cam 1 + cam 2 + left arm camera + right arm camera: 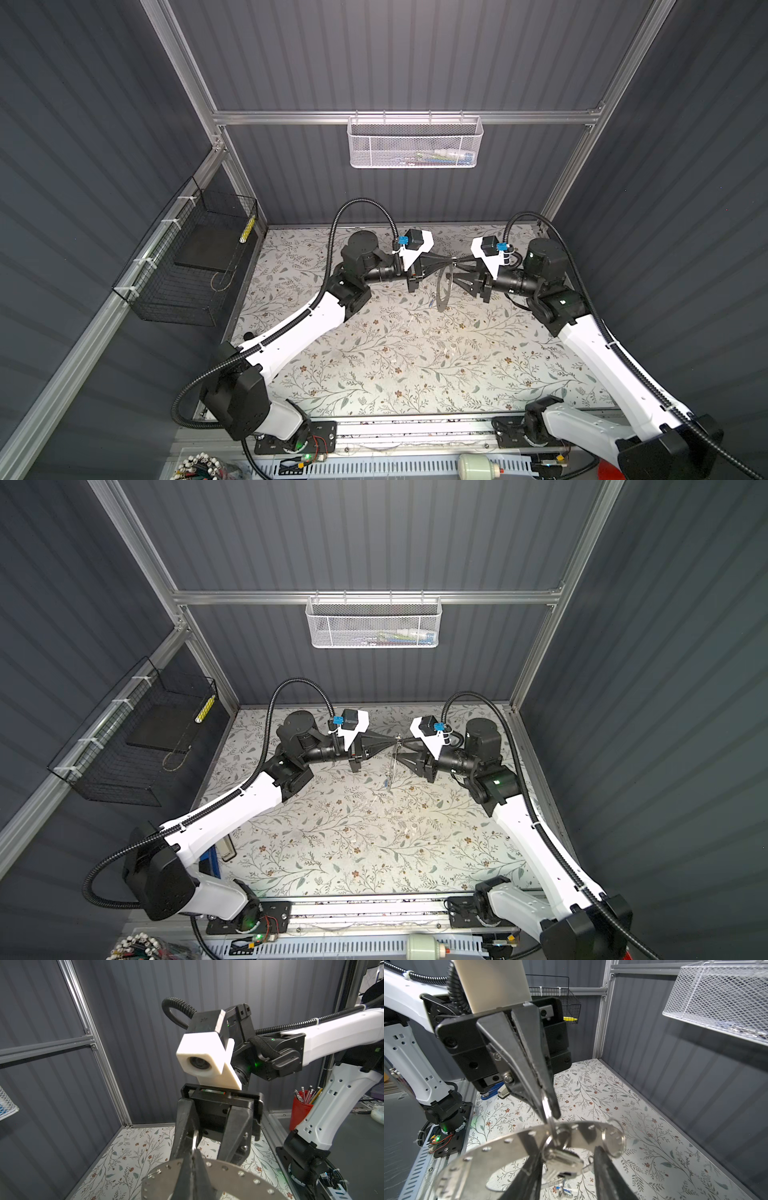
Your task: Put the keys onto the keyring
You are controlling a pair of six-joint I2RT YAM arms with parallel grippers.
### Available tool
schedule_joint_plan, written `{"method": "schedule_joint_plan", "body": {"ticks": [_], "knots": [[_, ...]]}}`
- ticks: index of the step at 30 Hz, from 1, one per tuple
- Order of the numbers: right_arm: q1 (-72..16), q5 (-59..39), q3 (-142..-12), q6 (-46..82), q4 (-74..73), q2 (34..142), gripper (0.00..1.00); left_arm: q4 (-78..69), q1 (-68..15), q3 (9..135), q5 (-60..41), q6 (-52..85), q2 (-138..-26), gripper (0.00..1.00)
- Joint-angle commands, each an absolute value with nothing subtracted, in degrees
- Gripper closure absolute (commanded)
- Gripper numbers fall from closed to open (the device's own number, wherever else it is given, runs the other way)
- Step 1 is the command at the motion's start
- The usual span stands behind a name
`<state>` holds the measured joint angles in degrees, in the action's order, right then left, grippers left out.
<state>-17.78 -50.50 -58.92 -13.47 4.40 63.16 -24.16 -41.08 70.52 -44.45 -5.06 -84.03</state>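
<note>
Both grippers meet in the air over the 12 o'clock part of the bench [395, 365]. Left gripper [451, 261] clamped tight on a small keyring [545, 1104]. A perforated metal hoop [500, 1142] hangs from there toward 6 o'clock. Right gripper [456, 277] half-wide, fingers either side of a key [562, 1162] by the hoop's band, not pinching it.

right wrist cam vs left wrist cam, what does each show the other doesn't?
Right wrist only: the keys by the perforated metal band, and a blue stapler. Left wrist only: the right arm's wrist camera and a red pencil cup. Both: the band, the split ring pinched in the shut left gripper, and the right gripper with jaws apart.
</note>
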Motion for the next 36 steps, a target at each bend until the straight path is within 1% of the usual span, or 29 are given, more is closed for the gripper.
{"method": "schedule_joint_plan", "body": {"ticks": [1, 8, 10, 15, 16, 21, 26, 31, 36], "knots": [[-17.58, -53.40, -60.91, -12.32, 4.77, 63.76, 0.62, -26.98, -40.71, 72.96, -46.80, -3.12, -84.55, 1.00], [-17.58, -55.63, -60.06, -10.21, 3.59, 65.96, 0.71, -26.93, -40.69, 73.70, -47.18, -3.19, -84.78, 1.00], [-17.58, -55.60, -59.78, -10.19, 3.13, 65.74, 0.75, -26.97, -40.69, 73.79, -47.24, -3.35, -84.75, 1.00], [-17.47, -53.73, -59.50, -12.25, 4.51, 64.51, 0.90, -25.59, -40.47, 73.48, -46.52, -4.42, -84.32, 1.00], [-17.49, -53.55, -59.63, -12.80, 5.17, 62.68, 0.92, -25.35, -40.36, 73.37, -46.24, -4.65, -84.22, 1.00], [-17.49, -51.93, -61.05, -16.42, 10.95, 61.44, 0.99, -23.25, -39.84, 73.12, -44.93, -6.35, -83.61, 1.00], [-17.48, -48.69, -63.65, -19.99, 17.58, 61.17, 1.00, -18.23, -39.55, 74.10, -43.26, -9.58, -83.03, 1.00], [-17.50, -46.57, -67.91, -21.78, 23.67, 63.33, 1.00, -10.93, -39.55, 75.87, -43.25, -14.01, -83.35, 1.00], [-17.55, -44.75, -70.92, -22.41, 27.55, 65.87, 1.00, -6.78, -39.55, 75.65, -41.40, -16.77, -82.72, 1.00]]}}
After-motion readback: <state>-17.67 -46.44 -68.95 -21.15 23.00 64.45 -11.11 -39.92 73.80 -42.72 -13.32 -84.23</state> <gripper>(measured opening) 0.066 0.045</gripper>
